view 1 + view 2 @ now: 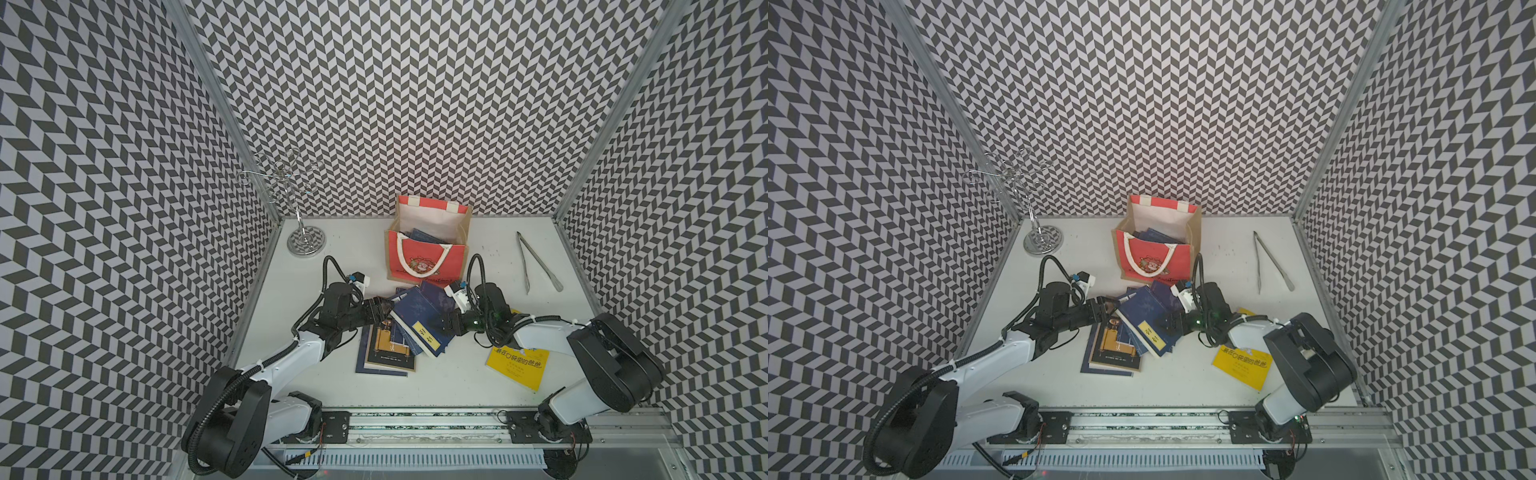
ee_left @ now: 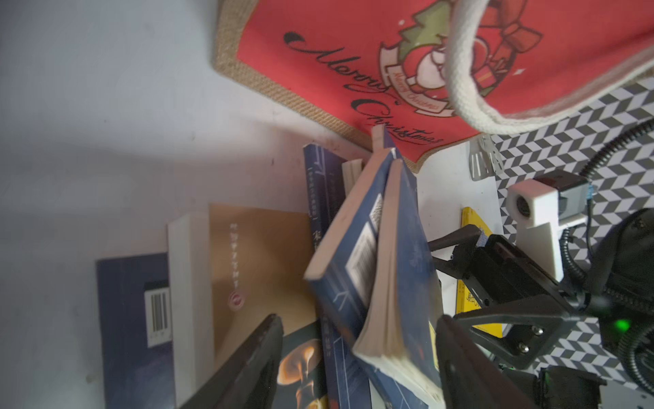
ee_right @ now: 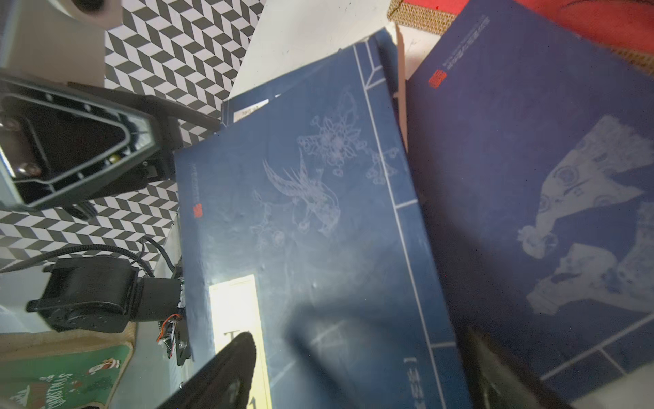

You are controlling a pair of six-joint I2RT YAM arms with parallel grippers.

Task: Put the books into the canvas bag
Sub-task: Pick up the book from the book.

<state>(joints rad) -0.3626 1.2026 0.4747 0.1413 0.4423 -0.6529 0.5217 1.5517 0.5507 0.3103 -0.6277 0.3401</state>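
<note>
A few navy books (image 1: 420, 237) already sit inside the canvas bag (image 1: 428, 259), upright at the far middle of the tabletop (image 1: 457, 386). Most of the job is left: a loose pile (image 1: 432, 296) lies just near of the bag, a yellow-labelled navy book (image 1: 417, 326) tilted on top, a tan-and-black one (image 1: 388, 349) beneath, and the bright yellow book (image 1: 517, 365) lies apart at the near right, partly under my right arm (image 1: 540, 334). My left jaws are spread wide at the pile's left edge, a tilted book's corner between them but not pinched. My right jaws gape over the labelled book's right side, holding nothing
</note>
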